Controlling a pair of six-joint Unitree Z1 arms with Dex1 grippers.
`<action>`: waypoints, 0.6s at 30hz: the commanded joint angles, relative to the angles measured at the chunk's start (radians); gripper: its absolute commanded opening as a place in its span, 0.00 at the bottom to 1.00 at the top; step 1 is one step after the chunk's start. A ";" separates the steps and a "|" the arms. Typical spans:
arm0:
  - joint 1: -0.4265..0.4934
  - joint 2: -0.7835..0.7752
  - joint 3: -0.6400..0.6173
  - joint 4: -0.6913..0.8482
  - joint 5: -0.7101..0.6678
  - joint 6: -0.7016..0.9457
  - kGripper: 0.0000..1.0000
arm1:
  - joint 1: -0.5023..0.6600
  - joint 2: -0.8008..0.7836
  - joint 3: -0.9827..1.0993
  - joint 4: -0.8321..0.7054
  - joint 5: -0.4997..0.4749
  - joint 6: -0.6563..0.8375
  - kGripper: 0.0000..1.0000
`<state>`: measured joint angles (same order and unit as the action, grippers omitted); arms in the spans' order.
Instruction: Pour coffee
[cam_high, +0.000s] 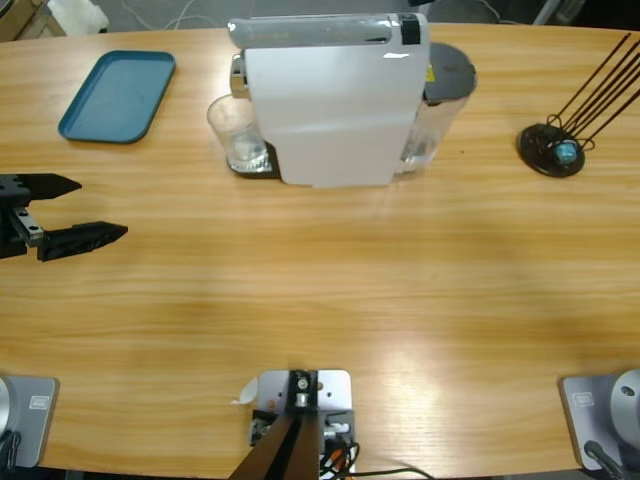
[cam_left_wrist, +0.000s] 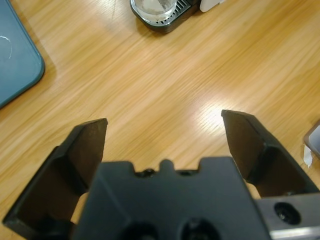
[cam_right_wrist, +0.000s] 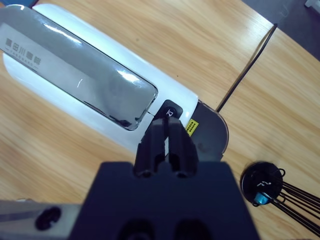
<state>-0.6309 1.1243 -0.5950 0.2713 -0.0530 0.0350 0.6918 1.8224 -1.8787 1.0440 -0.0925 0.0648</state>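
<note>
While the right gripper (cam_right_wrist: 167, 131) holds its fingers pressed together, gripping nothing, at the black button (cam_right_wrist: 170, 111) on top of the white coffee machine (cam_high: 330, 100), the left gripper (cam_high: 68, 210) waits with fingers spread wide and empty over bare wood. Glass cup (cam_high: 238, 135): under the spout, no coffee visible; brewing and pouring judged outstanding. Surface (cam_high: 350, 280): long, wooden; teal tray (cam_high: 118, 95), black capsule stand (cam_high: 553, 150) with a teal capsule (cam_high: 567, 153). Room: hardly visible.

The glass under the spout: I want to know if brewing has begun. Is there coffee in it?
Empty. The glass on the coffee machine drip tray looks clear, with no dark liquid in either view.
</note>
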 joint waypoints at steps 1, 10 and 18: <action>0.007 -0.020 0.041 -0.020 0.013 -0.007 1.00 | -0.013 0.069 -0.022 0.016 0.010 -0.015 0.00; 0.012 -0.038 0.053 -0.034 0.018 -0.012 1.00 | -0.018 0.085 -0.034 0.020 0.009 -0.019 0.00; 0.013 -0.040 0.055 -0.036 0.019 -0.014 1.00 | -0.025 0.083 -0.029 0.025 -0.015 -0.022 0.00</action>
<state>-0.6261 1.1123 -0.5744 0.2483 -0.0467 0.0320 0.6828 1.8593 -1.9031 1.0534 -0.0935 0.0566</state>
